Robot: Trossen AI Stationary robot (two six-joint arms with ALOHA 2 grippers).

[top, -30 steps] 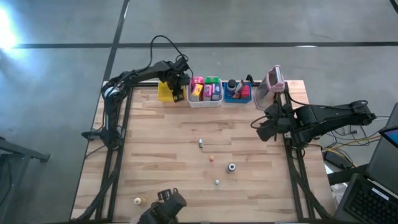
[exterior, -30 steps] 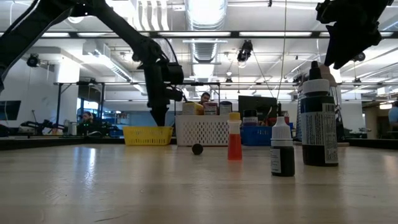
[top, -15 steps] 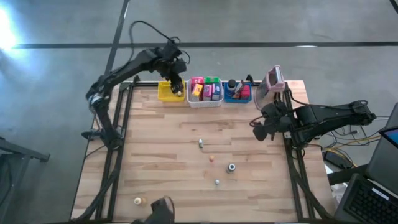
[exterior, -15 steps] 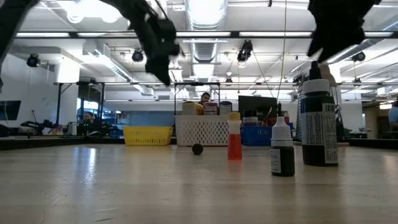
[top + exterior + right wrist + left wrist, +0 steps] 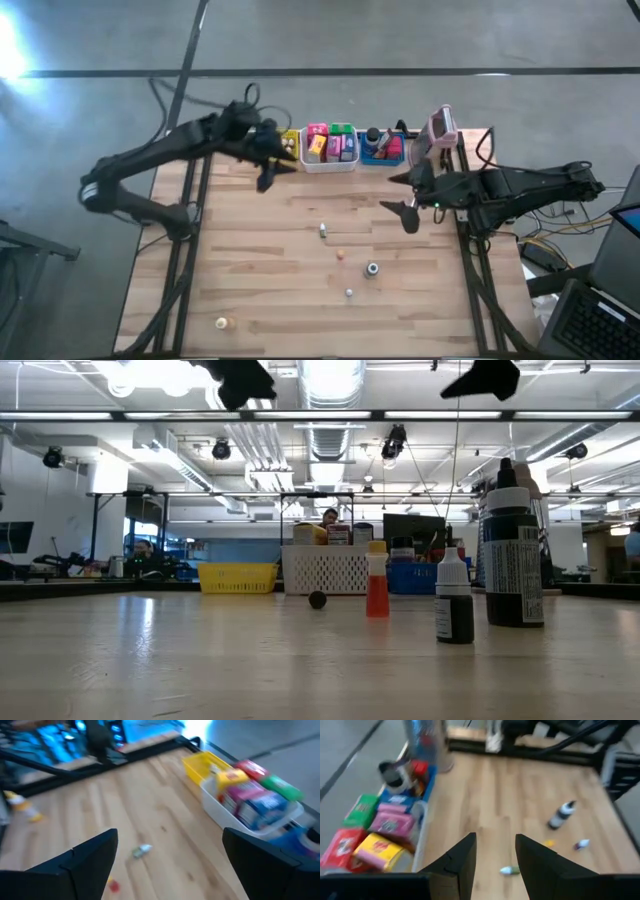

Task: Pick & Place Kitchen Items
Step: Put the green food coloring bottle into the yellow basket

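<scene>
Nearest, by the front left corner of the table (image 5: 250,260): a tiny whitish-orange piece (image 5: 221,322), alone and well apart from everything else.

Farther in, around the middle of the table, a loose scatter of small dropper bottles: a little white-capped one (image 5: 348,293), a dark one (image 5: 372,269) just beyond it, an orange one (image 5: 340,254), then a pale one (image 5: 323,231) lying farthest in. All apart from one another, none touched by either arm. Seen level across the table, a small dark round piece (image 5: 317,600) close to the orange bottle.

Beyond the scatter, on the right, the right gripper (image 5: 392,194), up off the table, pointing in from the right edge. Fingers (image 5: 85,865) spread wide, nothing between them.

Farther again, on the left, the left gripper (image 5: 265,182), raised above the table just in front of the bins. Fingers (image 5: 457,865) partly apart, the gap between them empty.

Along the far edge, three bins side by side: yellow bin (image 5: 291,146), white bin (image 5: 328,166), blue bin (image 5: 381,158). In the white bin, a packed set of packets (image 5: 331,143) in pink, green, red, yellow and blue. In the blue bin, a dark-topped bottle (image 5: 372,136) and a red item beside it. Just right of the blue bin, at the far right corner, an upright pink-grey device (image 5: 441,127).
</scene>
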